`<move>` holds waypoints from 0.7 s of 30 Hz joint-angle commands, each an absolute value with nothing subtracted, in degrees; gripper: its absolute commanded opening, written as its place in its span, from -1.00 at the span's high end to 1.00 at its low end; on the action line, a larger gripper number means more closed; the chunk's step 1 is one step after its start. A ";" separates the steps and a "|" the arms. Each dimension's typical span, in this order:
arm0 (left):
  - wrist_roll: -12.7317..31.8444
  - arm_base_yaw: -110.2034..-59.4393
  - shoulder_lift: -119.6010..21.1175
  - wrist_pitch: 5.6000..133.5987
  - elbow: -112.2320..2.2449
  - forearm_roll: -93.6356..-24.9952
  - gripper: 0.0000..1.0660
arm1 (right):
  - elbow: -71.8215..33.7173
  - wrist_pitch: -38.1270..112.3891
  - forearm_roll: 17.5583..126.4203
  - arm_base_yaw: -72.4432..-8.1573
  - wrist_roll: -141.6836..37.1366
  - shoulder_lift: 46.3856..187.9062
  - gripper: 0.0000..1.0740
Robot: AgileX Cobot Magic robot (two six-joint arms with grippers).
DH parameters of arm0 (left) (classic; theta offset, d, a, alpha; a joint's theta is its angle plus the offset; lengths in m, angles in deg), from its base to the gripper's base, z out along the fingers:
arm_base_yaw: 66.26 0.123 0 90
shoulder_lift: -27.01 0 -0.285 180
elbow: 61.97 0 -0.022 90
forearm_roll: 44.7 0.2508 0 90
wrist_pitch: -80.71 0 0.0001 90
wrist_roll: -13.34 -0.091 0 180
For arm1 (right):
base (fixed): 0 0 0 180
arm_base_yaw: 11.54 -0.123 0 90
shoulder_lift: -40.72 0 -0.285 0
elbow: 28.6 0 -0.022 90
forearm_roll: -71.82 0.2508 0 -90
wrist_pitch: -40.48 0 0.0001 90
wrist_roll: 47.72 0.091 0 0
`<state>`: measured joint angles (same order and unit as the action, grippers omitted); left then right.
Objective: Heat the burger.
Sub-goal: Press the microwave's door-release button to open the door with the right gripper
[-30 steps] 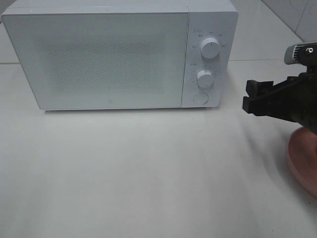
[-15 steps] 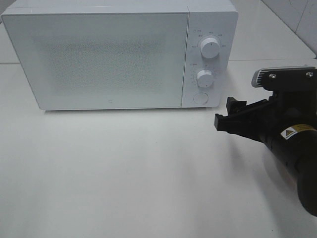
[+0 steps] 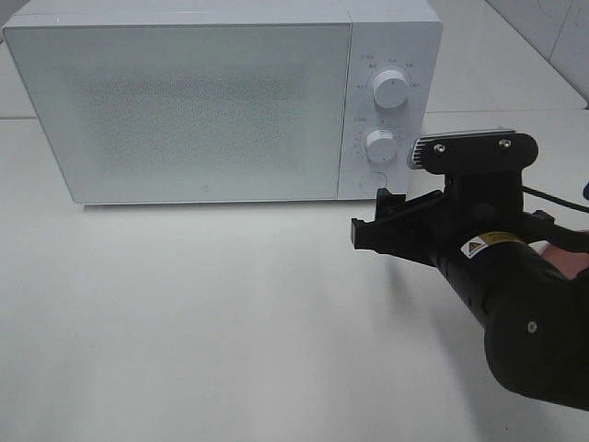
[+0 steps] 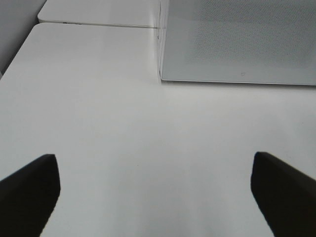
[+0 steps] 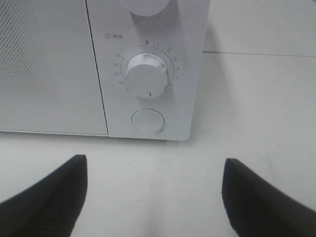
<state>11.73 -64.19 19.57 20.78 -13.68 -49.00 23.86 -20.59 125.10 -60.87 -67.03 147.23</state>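
The burger is out of view; my right arm covers the table's right side, where only a sliver of the pink dish [image 3: 563, 260] shows. The white microwave [image 3: 193, 110] stands at the back with its door shut. My right gripper [image 3: 375, 217] is open and empty, just in front of the control panel's lower end. In the right wrist view the gripper [image 5: 154, 167] faces the round button [image 5: 147, 120] below the timer knob [image 5: 146, 75]. My left gripper [image 4: 154, 158] is open and empty over bare table near the microwave's left front corner [image 4: 161, 76].
The microwave has two knobs, the upper one [image 3: 390, 90] above the lower one [image 3: 379, 145]. The white table [image 3: 202, 313] stretches in front of it. A tiled wall [image 3: 552, 28] rises at the back right.
My right arm has moved left and forward toward the microwave's control panel, and it now covers most of the pink dish. The microwave has not changed.
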 commanded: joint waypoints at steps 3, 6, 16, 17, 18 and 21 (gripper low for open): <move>12.19 -64.54 20.72 21.36 -13.57 -49.23 -0.83 | 23.29 -20.48 125.05 -60.93 -65.94 147.40 -0.35; 12.19 -64.54 20.72 21.36 -13.57 -49.23 -0.83 | 23.29 -20.48 125.05 -60.93 -61.70 147.40 -0.30; 12.19 -64.54 20.72 21.36 -13.57 -49.23 -0.83 | 23.29 -20.48 124.87 -60.93 -26.69 147.40 0.15; 12.19 -64.54 20.72 21.36 -13.57 -49.23 -0.83 | 23.29 -20.48 124.87 -60.93 -20.27 147.40 0.27; 12.19 -64.54 20.72 21.36 -13.57 -49.23 -0.83 | 23.29 -20.48 124.87 -60.93 -20.27 147.40 0.27; 12.19 -64.54 20.72 21.36 -13.57 -49.23 -0.83 | 23.29 -20.42 124.82 -60.93 -10.59 147.40 0.46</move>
<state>11.73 -64.19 19.57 20.78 -13.68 -49.00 23.63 -20.54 125.16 -60.93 -16.89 147.28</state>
